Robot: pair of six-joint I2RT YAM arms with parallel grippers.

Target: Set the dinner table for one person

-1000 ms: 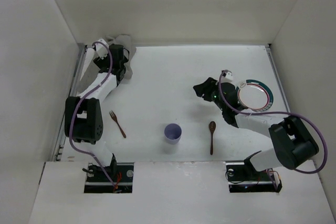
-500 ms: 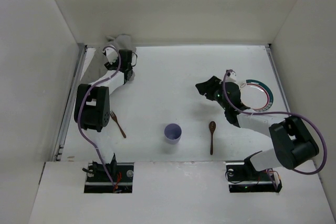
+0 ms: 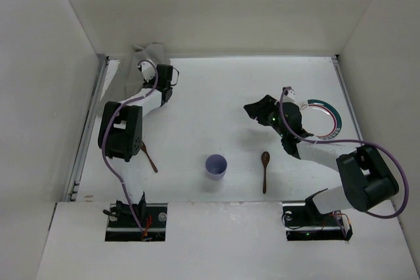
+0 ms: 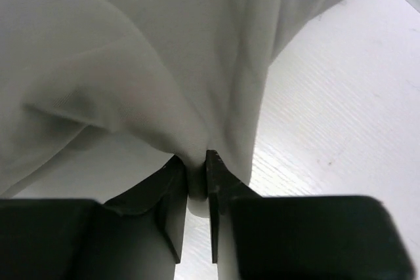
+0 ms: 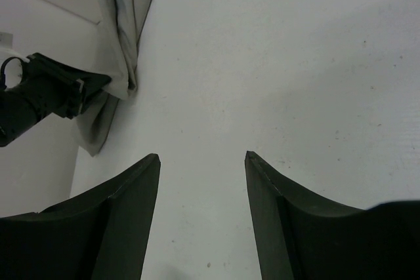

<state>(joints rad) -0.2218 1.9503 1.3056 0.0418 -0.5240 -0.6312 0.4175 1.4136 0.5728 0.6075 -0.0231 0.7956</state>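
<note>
The white tabletop fills the floor of the walled bay, metal rails down its side edges, and everything else sits on it. Up in the 10 o'clock corner a grey cloth lies bunched against the back wall. The left hand has reached into it, and its two dark fingers are pressed together on a hanging fold, so the fabric drapes away above and to both sides of them. Over at about 2 o'clock the right hand hangs above bare tabletop, its fingers spread wide with nothing between them, pointing across toward that same corner. Just beside it at 3 o'clock, close to the right rail, lies a round plate with a green rim, partly covered by the arm's cable. Near the 6 o'clock edge stands a purple cup, upright. A dark wooden spoon lies at the cup's 3 o'clock, bowl toward the far side. A dark fork lies at the cup's 9 o'clock, partly hidden under the left arm.
</note>
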